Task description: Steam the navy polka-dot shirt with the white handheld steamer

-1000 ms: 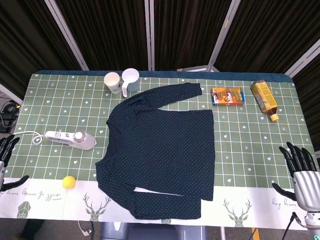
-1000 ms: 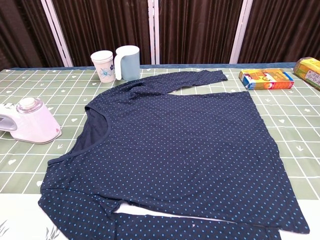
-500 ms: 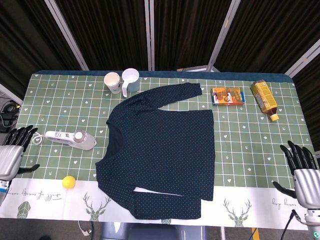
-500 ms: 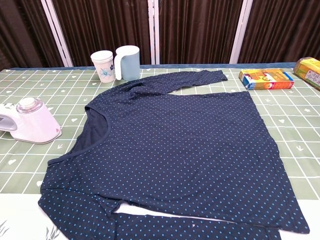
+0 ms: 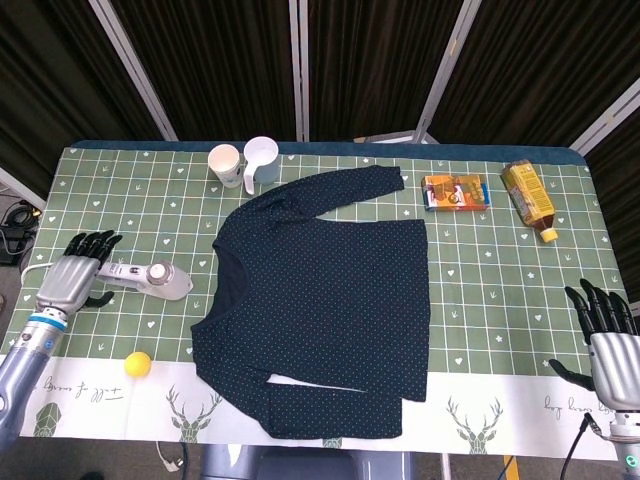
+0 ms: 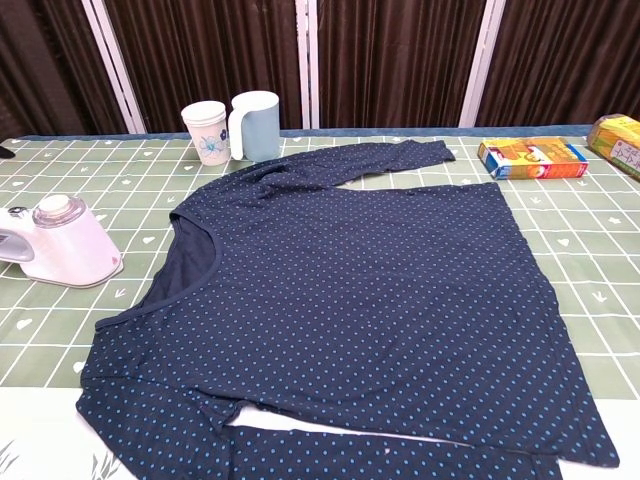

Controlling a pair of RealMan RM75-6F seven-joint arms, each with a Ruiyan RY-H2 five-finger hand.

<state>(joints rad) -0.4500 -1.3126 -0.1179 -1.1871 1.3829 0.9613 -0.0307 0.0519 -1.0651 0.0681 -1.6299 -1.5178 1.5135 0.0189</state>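
Note:
The navy polka-dot shirt (image 5: 320, 300) (image 6: 350, 310) lies spread flat across the middle of the table, one sleeve stretched toward the far edge, the other folded along the near edge. The white handheld steamer (image 5: 145, 279) (image 6: 60, 245) lies on its side to the shirt's left. My left hand (image 5: 75, 275) hovers over the steamer's handle end, fingers spread, holding nothing. My right hand (image 5: 610, 335) hangs off the table's near right corner, fingers apart and empty. Only a dark fingertip shows at the chest view's left edge.
A patterned paper cup (image 5: 225, 164) (image 6: 204, 131) and a pale blue jug (image 5: 261, 160) (image 6: 253, 125) stand at the back. An orange box (image 5: 456, 192) (image 6: 531, 158) and a yellow-labelled bottle (image 5: 528, 197) lie at the back right. A yellow ball (image 5: 137, 364) sits near the front left.
My left hand has come down from the table's left edge and moved right, over the steamer's handle end. The right hand has barely shifted. The shirt and steamer have not moved.

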